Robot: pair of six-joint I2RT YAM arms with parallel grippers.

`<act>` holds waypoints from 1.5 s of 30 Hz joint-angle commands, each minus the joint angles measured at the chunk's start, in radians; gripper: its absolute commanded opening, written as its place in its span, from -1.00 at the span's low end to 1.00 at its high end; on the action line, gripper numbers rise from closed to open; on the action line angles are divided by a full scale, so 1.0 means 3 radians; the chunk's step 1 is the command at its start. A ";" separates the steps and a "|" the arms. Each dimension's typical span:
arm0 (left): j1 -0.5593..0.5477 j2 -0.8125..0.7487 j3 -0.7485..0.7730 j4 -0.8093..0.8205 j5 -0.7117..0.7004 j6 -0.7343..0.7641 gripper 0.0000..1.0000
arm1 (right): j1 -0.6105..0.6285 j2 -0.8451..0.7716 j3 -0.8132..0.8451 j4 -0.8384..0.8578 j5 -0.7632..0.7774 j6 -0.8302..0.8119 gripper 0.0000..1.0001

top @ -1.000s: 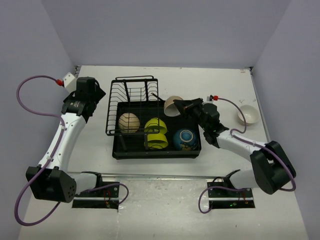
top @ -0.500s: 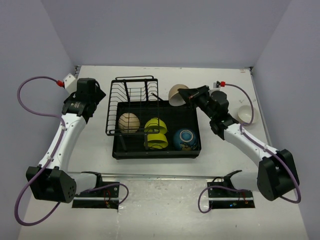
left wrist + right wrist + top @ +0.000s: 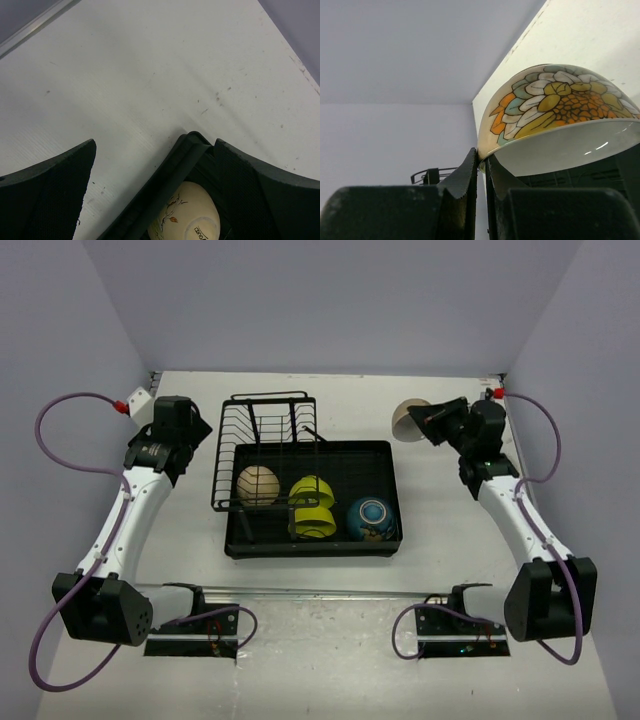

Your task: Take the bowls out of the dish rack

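The dish rack, a black wire rack (image 3: 265, 425) joined to a black tray (image 3: 385, 455), stands mid-table. In the tray are a tan bowl (image 3: 258, 485), two lime-green bowls (image 3: 312, 506) on edge, and a blue bowl (image 3: 370, 517). My right gripper (image 3: 430, 420) is shut on the rim of a second tan bowl (image 3: 407, 418), held in the air to the right of the rack. In the right wrist view this bowl (image 3: 555, 100) shows a flower pattern, and the gripper (image 3: 483, 162) pinches its rim. My left gripper (image 3: 186, 440) is open and empty left of the rack. In the left wrist view the gripper (image 3: 155, 145) frames the tray corner (image 3: 192, 142) and the tan bowl (image 3: 187, 215). The cream-white bowl is hidden.
Grey walls close the table at the back and on both sides. The right arm (image 3: 510, 500) stretches along the right side of the table. A purple cable (image 3: 60, 430) loops off the left arm.
My right gripper has carried the tan bowl from the tray's back right corner to the right and farther back. The right arm now covers the cream-white bowl. The left arm has not moved.
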 commanded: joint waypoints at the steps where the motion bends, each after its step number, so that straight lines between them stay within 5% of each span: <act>1: 0.0027 0.0004 0.0082 0.0133 0.0012 0.0024 1.00 | -0.0221 -0.0186 0.0298 -0.0131 -0.0213 -0.0289 -1.00; 9: 0.0027 0.0056 0.0134 0.0164 0.0017 0.0024 1.00 | -0.0503 -0.0165 0.0370 -0.0831 -0.0147 -0.0662 -1.00; 45: 0.0027 0.0178 0.0031 0.0241 0.0063 0.0167 1.00 | -0.1255 -0.0477 0.0830 -0.2335 0.0237 -0.1511 -1.00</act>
